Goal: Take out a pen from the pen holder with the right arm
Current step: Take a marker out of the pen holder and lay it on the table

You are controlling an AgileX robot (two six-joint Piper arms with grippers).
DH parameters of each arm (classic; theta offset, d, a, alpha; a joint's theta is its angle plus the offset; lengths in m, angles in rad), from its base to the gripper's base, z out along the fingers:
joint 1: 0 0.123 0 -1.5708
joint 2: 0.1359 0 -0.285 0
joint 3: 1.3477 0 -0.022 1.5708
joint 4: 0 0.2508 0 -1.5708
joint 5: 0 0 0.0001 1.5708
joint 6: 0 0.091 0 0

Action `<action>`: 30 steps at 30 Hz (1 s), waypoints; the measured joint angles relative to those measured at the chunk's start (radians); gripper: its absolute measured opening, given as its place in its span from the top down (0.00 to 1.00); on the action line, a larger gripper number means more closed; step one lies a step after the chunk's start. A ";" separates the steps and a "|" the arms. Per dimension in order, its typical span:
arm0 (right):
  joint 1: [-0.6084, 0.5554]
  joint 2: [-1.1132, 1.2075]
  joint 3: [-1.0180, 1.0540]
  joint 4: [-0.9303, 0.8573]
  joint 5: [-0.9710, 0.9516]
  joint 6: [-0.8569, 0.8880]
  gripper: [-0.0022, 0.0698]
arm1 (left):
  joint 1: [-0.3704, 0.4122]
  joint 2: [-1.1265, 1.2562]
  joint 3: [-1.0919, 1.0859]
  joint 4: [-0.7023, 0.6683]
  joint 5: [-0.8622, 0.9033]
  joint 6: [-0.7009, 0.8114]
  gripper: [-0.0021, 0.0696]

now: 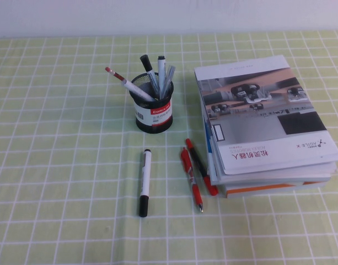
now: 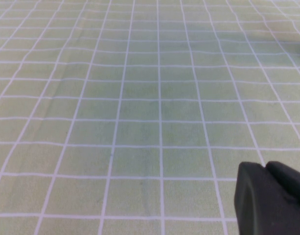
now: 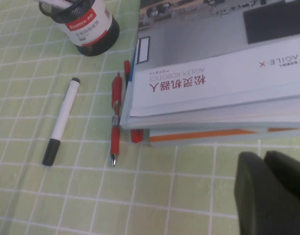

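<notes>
Ahead of the right gripper (image 3: 265,164), past the near corner of the book stack (image 3: 213,83): the pen holder (image 3: 88,27), a black mesh cup with a red-and-white label, well apart from the tool. It stands upright on the green check cloth (image 1: 58,165).

- Right gripper: fingers pressed together, nothing between them. It hangs above bare cloth just short of the books and is out of the high view.
- Left gripper (image 2: 266,171): fingers look closed together and empty, with only cloth in front of it. Parked, by my reading.
- In the holder: several pens leaning outward. A red-tipped white pen (image 1: 122,81) tilts furthest from the right gripper, and a black-capped marker (image 1: 148,66) and a pale grey pen (image 1: 162,72) stand nearer upright.
- Between tool and holder, flat on the cloth: a white marker (image 1: 144,182) and two red pens (image 1: 191,178), the latter just beside the books' edge.

Step in hand, as I judge it: the start, with the approach not yet begun and no pen drawn.

The next move calls for the jaws to part, then a reach forward and toward the robot's left, clear of the book corner. The tool should come down over one upright shaft above the rim, and the lift should be straight so the cup does not tip.
</notes>
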 joint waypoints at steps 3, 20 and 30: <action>0.000 0.069 -0.034 0.043 -0.018 -0.066 0.99 | 0.000 0.000 0.000 0.000 0.000 0.000 0.98; 0.510 0.637 -0.313 0.017 -0.492 -0.123 0.99 | 0.000 0.000 0.000 0.000 0.000 0.000 0.98; 0.557 0.958 -0.570 0.079 -0.645 -0.123 0.78 | 0.000 0.000 0.000 0.000 0.000 0.000 0.98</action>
